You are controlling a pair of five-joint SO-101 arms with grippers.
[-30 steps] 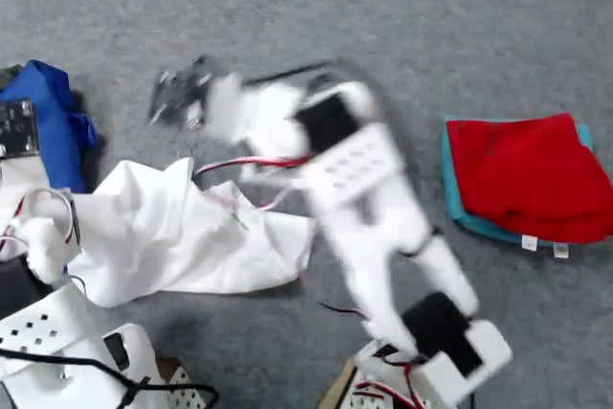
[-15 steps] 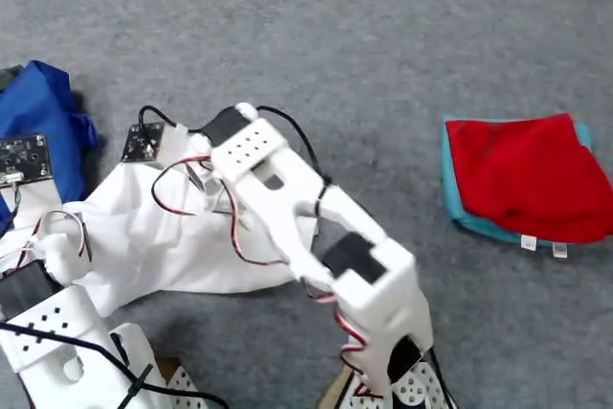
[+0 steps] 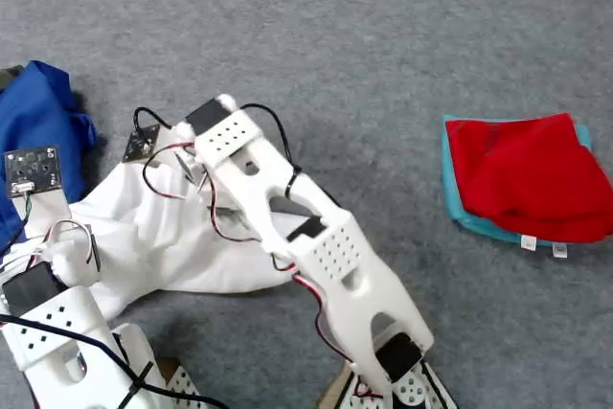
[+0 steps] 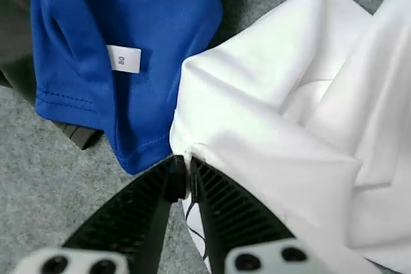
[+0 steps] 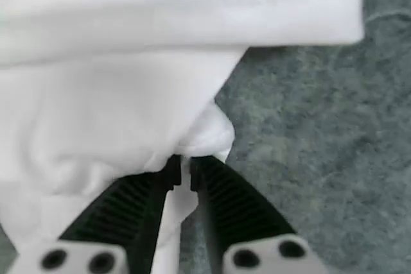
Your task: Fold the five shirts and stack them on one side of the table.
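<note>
The crumpled white shirt (image 3: 163, 237) lies at the left part of the grey felt-like surface (image 3: 383, 55), not folded yet, and both arms hold it. The left end effector (image 4: 186, 168) has its black ribbed jaws pressed together on a thin edge of the white cloth, just beside the bunched blue shirt (image 4: 128, 24). The right end effector (image 5: 183, 162) pinches a small folded corner of the same shirt, at its right side. I think the main risk is that a grip slips, because each one holds very little cloth, and a strong pull apart can draw the edge out. A second risk is that the left jaws catch the blue hem (it touches the white cloth there) and drag the blue shirt along. Also, the held points may be folds and not real corners, so the shirt may open crooked. Under the blue shirt there is a dark cloth (image 4: 11, 43); I cannot tell if it is a shirt. Well apart, at the right side, a folded red shirt (image 3: 527, 174) rests on a folded teal shirt (image 3: 458, 208). Behind the far edge of the surface, brown and dark furniture parts are visible.
</note>
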